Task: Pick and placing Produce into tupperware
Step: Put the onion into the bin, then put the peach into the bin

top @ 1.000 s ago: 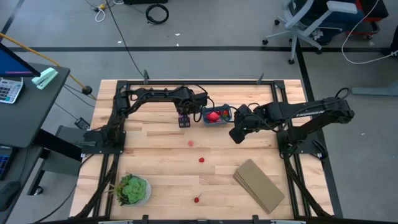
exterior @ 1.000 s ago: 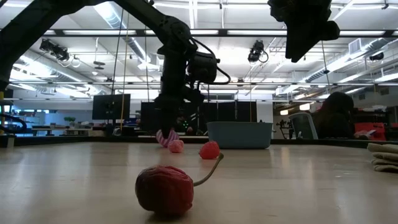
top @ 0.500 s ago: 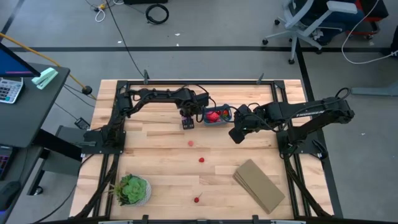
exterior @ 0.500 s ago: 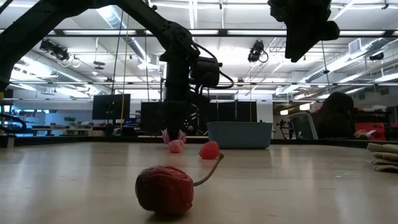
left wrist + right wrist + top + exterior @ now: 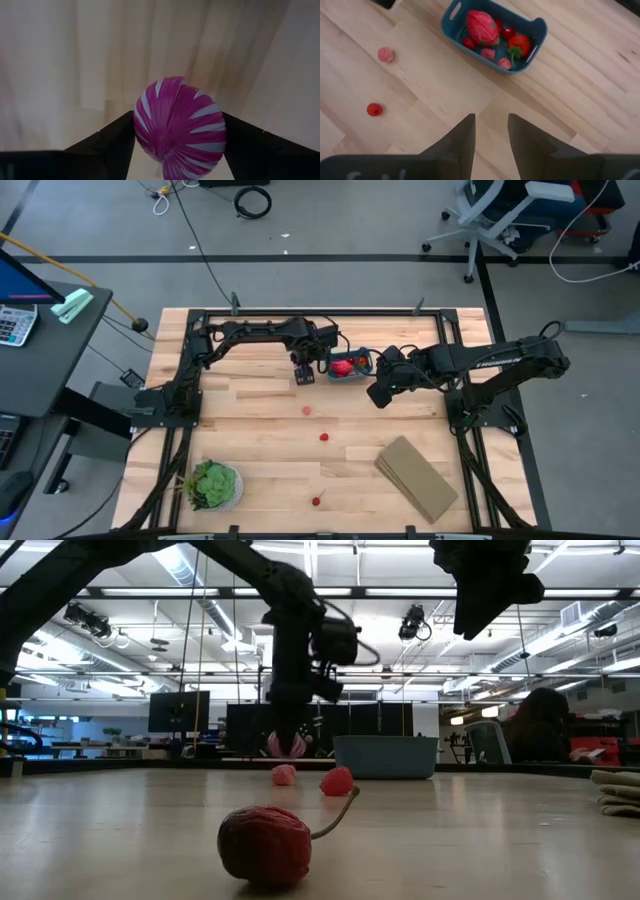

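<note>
My left gripper hangs just left of the teal tupperware and is shut on a purple fruit with white stripes. In the low view that fruit hangs above the table. The tub holds several red and pink pieces. A pink piece, a red piece and a stemmed cherry lie loose on the table. In the low view the cherry is nearest. My right gripper hovers open, right of and nearer than the tub, its fingers apart. My left gripper pinches the purple striped fruit between its two fingers, one on each side. The fingers come from above, pointing down. The fruit is lifted clear of the table.
A green plant in a white pot stands near the table's near-left corner. A flat tan block lies near the near-right corner. Bare wood lies between the loose pieces. A person sits beyond the table.
My left gripper has moved toward the table's right, toward the tub. The purple fruit, low above the table a second ago, still hangs low above it.
</note>
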Controlling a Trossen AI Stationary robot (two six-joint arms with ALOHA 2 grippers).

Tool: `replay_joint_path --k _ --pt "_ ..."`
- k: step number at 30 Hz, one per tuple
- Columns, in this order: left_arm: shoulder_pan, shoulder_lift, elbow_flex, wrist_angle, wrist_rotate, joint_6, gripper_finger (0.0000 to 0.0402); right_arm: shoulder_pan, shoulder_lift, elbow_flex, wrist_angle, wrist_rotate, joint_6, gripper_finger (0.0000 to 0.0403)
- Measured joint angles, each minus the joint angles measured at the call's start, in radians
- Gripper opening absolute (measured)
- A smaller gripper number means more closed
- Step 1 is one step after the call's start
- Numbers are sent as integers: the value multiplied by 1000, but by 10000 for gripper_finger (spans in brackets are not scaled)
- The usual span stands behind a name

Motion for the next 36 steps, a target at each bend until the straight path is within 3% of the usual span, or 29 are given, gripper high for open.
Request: replay_joint_path --k 7,13,19,25,36 --pt "-12 -2 247 -53 0 0 260 0 0 0 0 0 21 124" --pt "-35 -5 414 31 45 -5 267 -1 0 0 0 26 99 122" --pt "-62 17 397 136 65 -19 272 -1 0 0 -2 27 192 122" --pt "-78 131 394 159 79 -27 260 -1 0 0 -4 26 211 122" --pt "-80 218 394 251 79 -27 303 0 0 0 -4 24 208 121"
